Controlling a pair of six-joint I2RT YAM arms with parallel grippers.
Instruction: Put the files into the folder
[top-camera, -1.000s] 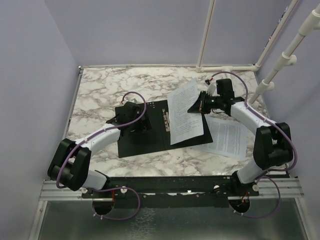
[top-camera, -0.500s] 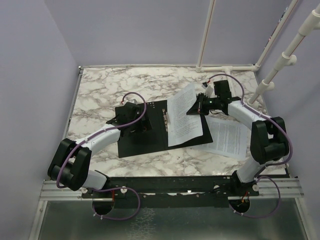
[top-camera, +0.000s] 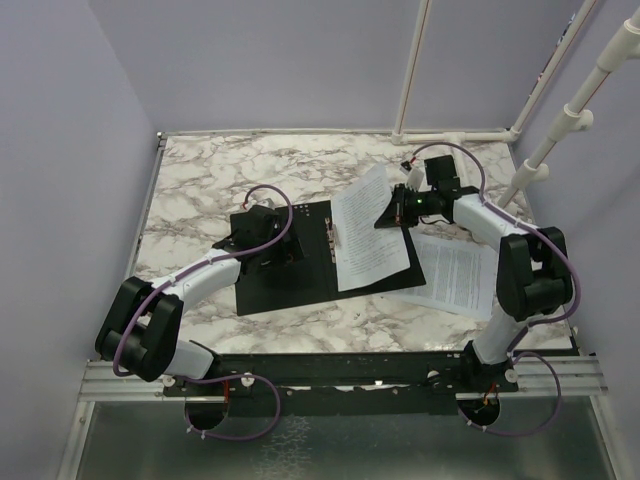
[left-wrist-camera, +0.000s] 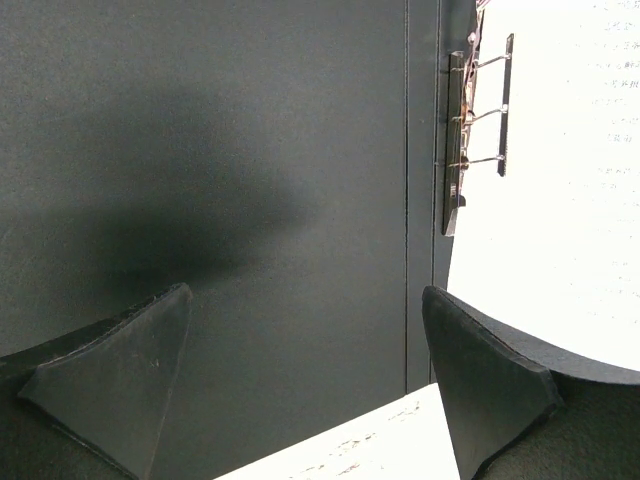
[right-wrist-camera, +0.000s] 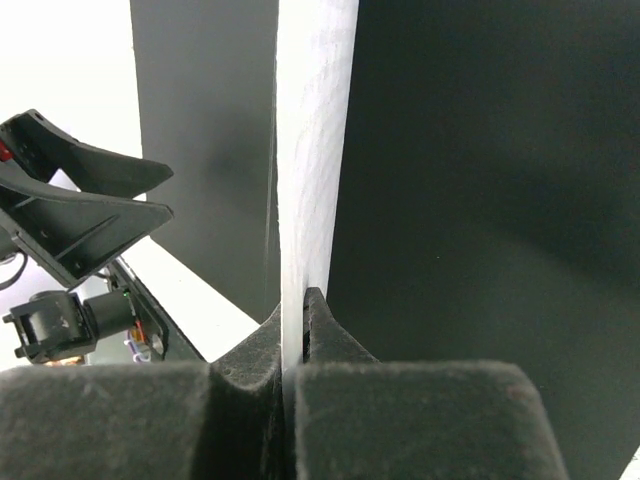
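Note:
The folder (top-camera: 290, 280) lies open on the marble table, black inner faces up, with its metal clip (top-camera: 333, 238) along the spine. My left gripper (top-camera: 268, 245) rests low over the folder's left half, open, nothing between its fingers (left-wrist-camera: 305, 300). My right gripper (top-camera: 392, 212) is shut on the edge of one white printed file (top-camera: 365, 240). That sheet is tilted over the folder's right half, its left edge near the clip (left-wrist-camera: 458, 150). In the right wrist view the jaws (right-wrist-camera: 303, 300) pinch the file (right-wrist-camera: 315, 150) edge-on. A second file (top-camera: 455, 275) lies flat on the table to the right of the folder.
White pipe framing (top-camera: 455, 135) runs along the table's back right corner, with a slanted pipe (top-camera: 560, 130) at the right. Purple walls close in the marble table (top-camera: 220, 170) at left and back. A metal rail (top-camera: 340, 375) carries both arm bases at the near edge.
My right gripper has come down a little with the sheet, still over the folder's right half. The left arm has stayed still.

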